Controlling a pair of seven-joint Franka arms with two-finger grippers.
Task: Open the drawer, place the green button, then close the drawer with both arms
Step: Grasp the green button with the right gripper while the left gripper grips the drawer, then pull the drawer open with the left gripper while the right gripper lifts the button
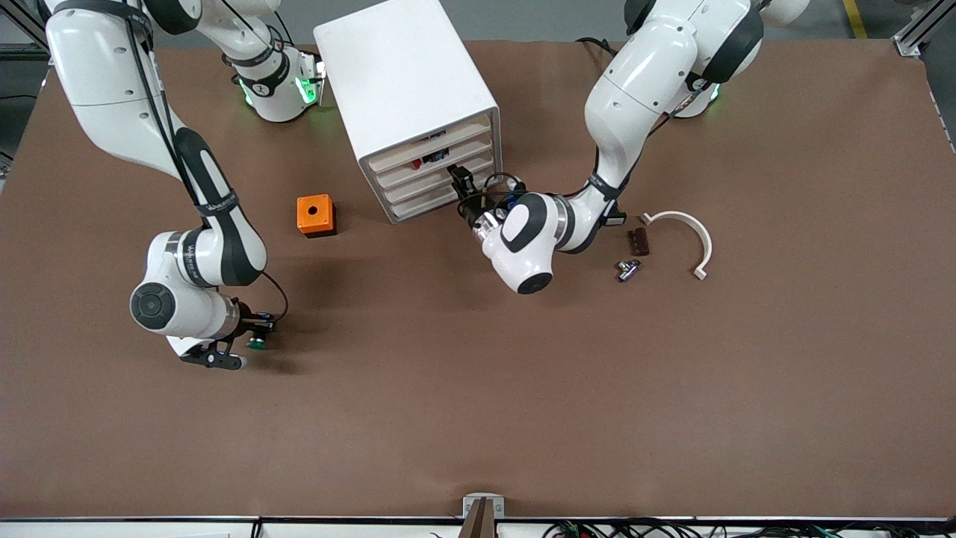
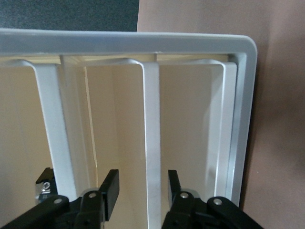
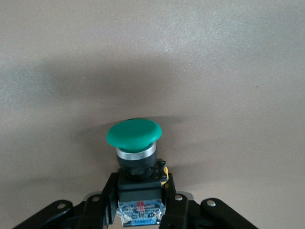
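left gripper (image 2: 141, 191): part open around a drawer (image 2: 151, 143) handle at the cabinet (image 1: 407, 82).
right gripper (image 3: 141, 200): being clamped on the button (image 3: 134, 138).
writing: none readable.

Two white arms (image 1: 187, 172) with black joint bands, looping black cables and black grippers — bases glowing green beside the white cabinet (image 1: 407, 97).

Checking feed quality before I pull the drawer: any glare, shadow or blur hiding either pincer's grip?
Front view: even light, soft arm shadows on the table. Left wrist view: the drawer fronts look soft and washed-out, left pincer sharper. Right wrist view: button crisp in the right pincer, only its mild shadow.
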